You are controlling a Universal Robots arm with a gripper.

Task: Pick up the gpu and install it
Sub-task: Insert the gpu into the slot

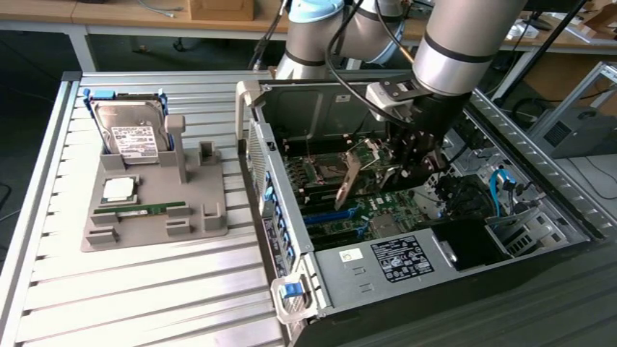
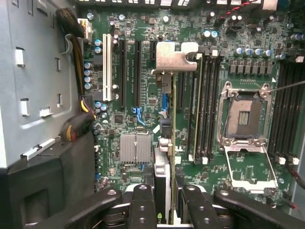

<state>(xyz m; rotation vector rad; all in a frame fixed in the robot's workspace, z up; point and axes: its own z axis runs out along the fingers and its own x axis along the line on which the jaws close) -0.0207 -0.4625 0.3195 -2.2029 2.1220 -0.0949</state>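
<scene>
I have the gpu (image 2: 172, 124), a thin green circuit-board card with a silver metal bracket, pinched edge-on in my gripper (image 2: 164, 198), jaws closed on it. The pickup looks done; the card hangs above the green motherboard (image 2: 143, 100), not yet seated. Black expansion slots (image 2: 137, 71) lie just beside it, an open silver CPU socket (image 2: 245, 117) on the other side.

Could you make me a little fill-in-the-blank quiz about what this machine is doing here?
1. The claw is shut on the ____.
2. The gpu hangs inside the open computer ____.
3. On the grey tray outside, the silver hard drive stands ____.

Answers: gpu; case; upright
</scene>
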